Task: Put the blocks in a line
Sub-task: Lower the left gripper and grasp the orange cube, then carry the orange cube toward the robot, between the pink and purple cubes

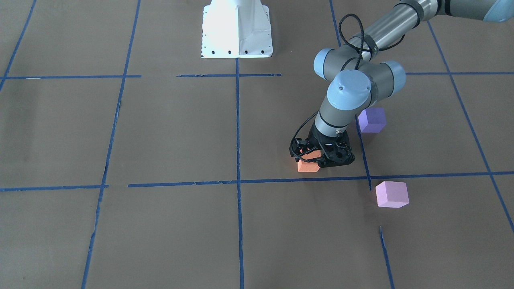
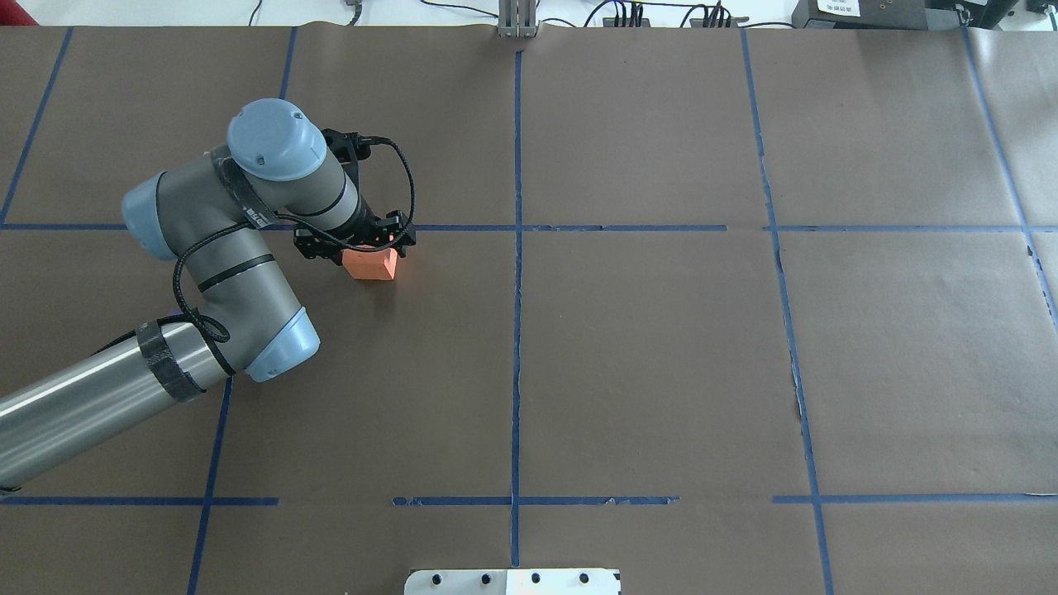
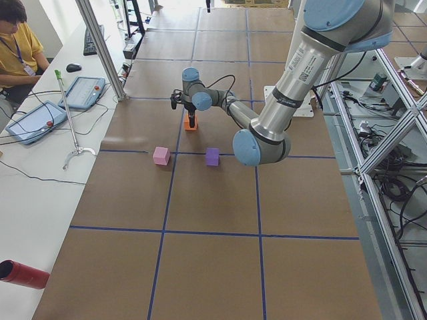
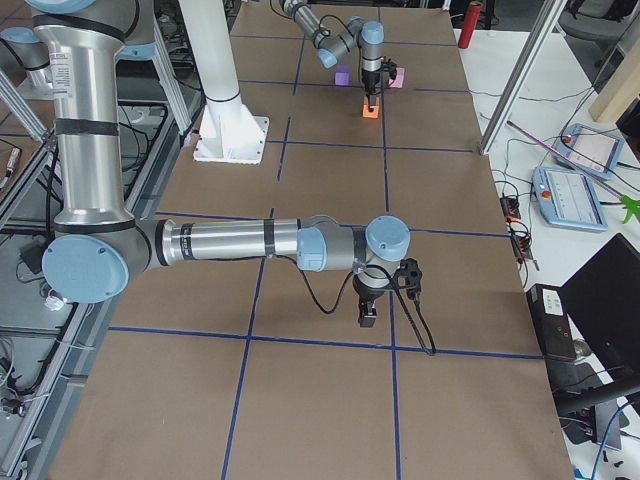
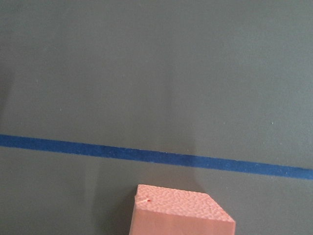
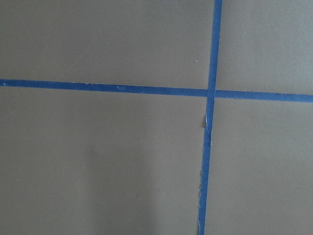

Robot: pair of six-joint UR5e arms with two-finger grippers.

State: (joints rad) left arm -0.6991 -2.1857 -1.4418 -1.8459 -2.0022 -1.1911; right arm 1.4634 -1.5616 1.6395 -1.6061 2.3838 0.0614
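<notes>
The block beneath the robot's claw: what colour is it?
The block is plain orange, with no pattern. It shows best in the overhead exterior view.

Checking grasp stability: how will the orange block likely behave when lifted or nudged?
The orange block looks like pitted foam, so it is probably light and slightly squashy under the left gripper. Its flat faces and square edges suggest it will slide rather than roll, and its matte texture should resist slipping.

Blue tape grid (image 2: 517, 330), seated operator (image 3: 17, 47), red cylinder (image 3: 23, 275)

Bright, even light, soft shadows, seemingly overexposed glare on white base (image 1: 237, 28).
</notes>
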